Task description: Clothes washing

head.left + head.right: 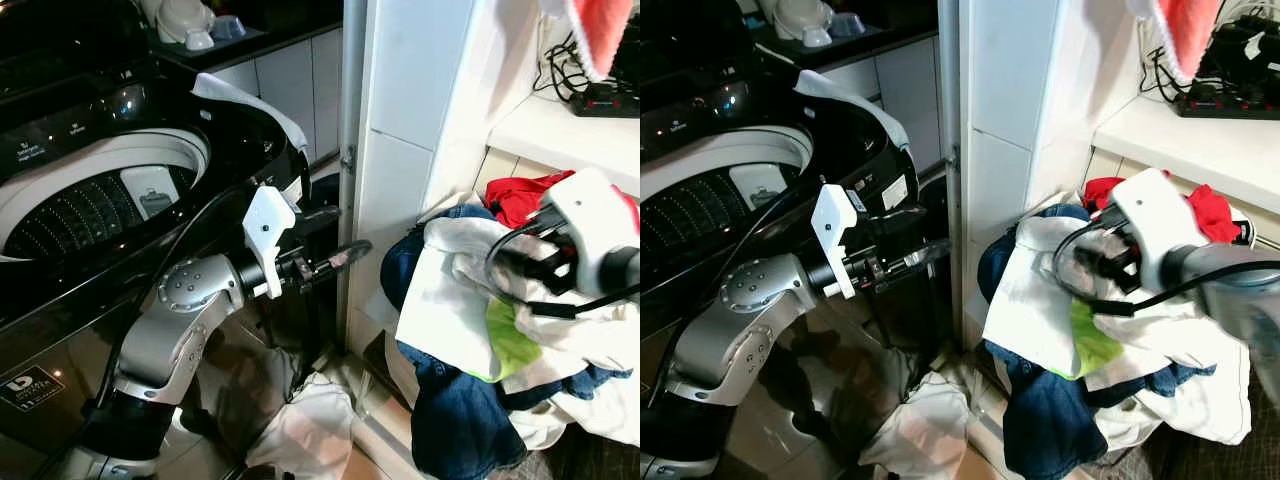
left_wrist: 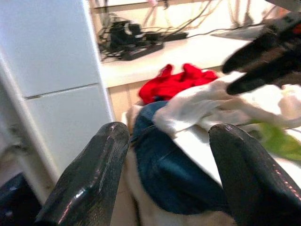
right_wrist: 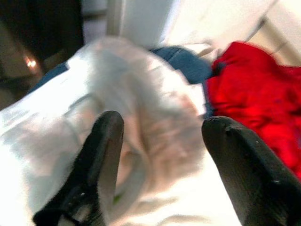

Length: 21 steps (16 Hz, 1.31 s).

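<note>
One glossy black top-loading washing machine (image 1: 90, 300) takes up the left of the scene, its lid up and its perforated steel drum (image 1: 75, 205) open to view. To its right, beyond a white tiled wall edge (image 1: 400, 130), a heap of laundry (image 1: 500, 330) lies below a white shelf (image 1: 1200, 135) on the far right. In the heap, a white cotton garment (image 1: 450, 300) lies uppermost, with dark blue denim jeans (image 1: 460, 420) near and low, a red cloth (image 2: 174, 82) at the far side and a lime-green piece (image 1: 510, 345) in between. Another crumpled white cloth (image 1: 300, 425) lies on the floor beside the machine's front. The right gripper (image 3: 160, 136) hangs over the white garment, jaws spread wide, gripping nothing. The left gripper (image 2: 169, 141) is held out in front of the machine, pointing right toward the heap, its jaws also wide apart and empty. A black power strip (image 2: 141, 47) with cables sits on the shelf.
</note>
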Motion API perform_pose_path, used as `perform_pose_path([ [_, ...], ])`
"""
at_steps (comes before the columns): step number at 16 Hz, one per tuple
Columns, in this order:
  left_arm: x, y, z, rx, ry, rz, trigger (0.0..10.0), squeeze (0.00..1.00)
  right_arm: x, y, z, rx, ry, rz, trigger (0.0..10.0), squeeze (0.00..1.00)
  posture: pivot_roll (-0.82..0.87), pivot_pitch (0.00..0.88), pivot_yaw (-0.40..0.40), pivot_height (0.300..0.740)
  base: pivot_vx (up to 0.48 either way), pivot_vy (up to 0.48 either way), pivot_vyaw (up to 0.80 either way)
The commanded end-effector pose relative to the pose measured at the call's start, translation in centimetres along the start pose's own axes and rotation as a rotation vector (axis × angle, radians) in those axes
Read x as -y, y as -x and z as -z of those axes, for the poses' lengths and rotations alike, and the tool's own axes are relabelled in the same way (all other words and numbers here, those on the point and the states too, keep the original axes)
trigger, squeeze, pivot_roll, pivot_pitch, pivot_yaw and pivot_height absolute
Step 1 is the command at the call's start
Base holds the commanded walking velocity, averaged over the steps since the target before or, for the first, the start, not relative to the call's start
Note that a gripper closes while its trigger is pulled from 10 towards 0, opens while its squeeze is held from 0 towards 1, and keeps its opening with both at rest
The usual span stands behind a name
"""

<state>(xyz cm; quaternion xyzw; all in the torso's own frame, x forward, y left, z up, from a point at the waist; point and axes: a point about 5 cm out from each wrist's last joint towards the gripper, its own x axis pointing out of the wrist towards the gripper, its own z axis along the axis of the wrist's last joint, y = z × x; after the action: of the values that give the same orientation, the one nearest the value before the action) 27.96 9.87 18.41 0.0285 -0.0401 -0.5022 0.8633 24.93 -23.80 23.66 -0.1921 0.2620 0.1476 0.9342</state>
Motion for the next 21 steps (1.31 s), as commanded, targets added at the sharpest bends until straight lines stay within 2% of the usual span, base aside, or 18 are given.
perform_pose_path([
  [1,-0.1,0.2,-0.7,0.001,-0.004,0.027,10.0,0.00,0.8,1.0,-0.8,0.039,0.001,0.023,10.0,1.00,-0.04,0.000,0.073,0.740,0.000,0.000,0.00],
  [2,0.0,0.5,-0.9,-0.006,0.002,0.048,10.0,0.00,1.2,1.4,-0.8,0.033,0.000,0.012,10.0,1.00,-0.04,0.000,0.071,0.740,0.000,0.000,0.00],
  [4,0.2,0.7,-1.1,-0.009,0.032,0.087,10.0,0.00,1.2,1.5,0.6,-0.044,0.029,-0.028,10.0,1.00,-0.03,0.000,0.071,0.740,0.000,0.000,0.00],
  [5,0.4,0.8,-1.2,0.004,0.074,0.113,10.0,0.00,1.2,1.5,1.5,-0.112,0.067,-0.018,10.0,0.85,-0.04,0.000,0.076,0.740,0.000,0.000,0.00],
  [6,0.8,0.8,-1.2,0.004,0.094,0.143,10.0,0.00,1.4,1.4,2.2,-0.154,0.090,0.009,10.0,0.00,-0.04,0.000,0.078,0.740,0.000,0.000,0.00],
  [8,1.1,0.5,-1.1,0.004,0.102,0.153,10.0,0.00,1.8,0.3,3.1,-0.169,0.083,0.042,10.0,0.00,-0.04,0.000,0.075,0.740,0.000,0.000,0.00],
  [9,1.2,0.4,-1.1,0.011,0.098,0.150,10.0,0.00,2.2,-0.3,3.6,-0.174,0.072,0.069,6.5,0.00,-0.04,0.000,0.071,0.740,0.000,0.000,0.00],
  [10,1.2,0.4,-1.2,0.011,0.106,0.147,10.0,0.00,2.4,-0.3,3.6,-0.170,0.059,0.073,2.0,0.00,-0.03,0.000,0.066,0.740,0.000,0.000,0.00],
  [11,1.1,0.5,-1.1,0.008,0.114,0.142,10.0,0.00,2.6,-0.3,3.7,-0.170,0.058,0.075,0.0,0.00,-0.03,0.000,0.064,0.740,0.000,0.000,0.00],
  [15,1.4,0.8,-1.1,0.001,0.119,0.147,10.0,0.00,3.3,-0.9,5.2,-0.212,0.066,0.078,0.0,0.00,-0.01,0.000,0.046,0.740,0.000,0.000,0.00],
  [21,1.7,1.2,-1.1,-0.002,0.131,0.141,10.0,0.00,3.4,-1.4,5.1,-0.173,0.006,0.036,0.0,0.00,0.02,0.000,0.022,0.740,0.000,0.000,0.00],
])
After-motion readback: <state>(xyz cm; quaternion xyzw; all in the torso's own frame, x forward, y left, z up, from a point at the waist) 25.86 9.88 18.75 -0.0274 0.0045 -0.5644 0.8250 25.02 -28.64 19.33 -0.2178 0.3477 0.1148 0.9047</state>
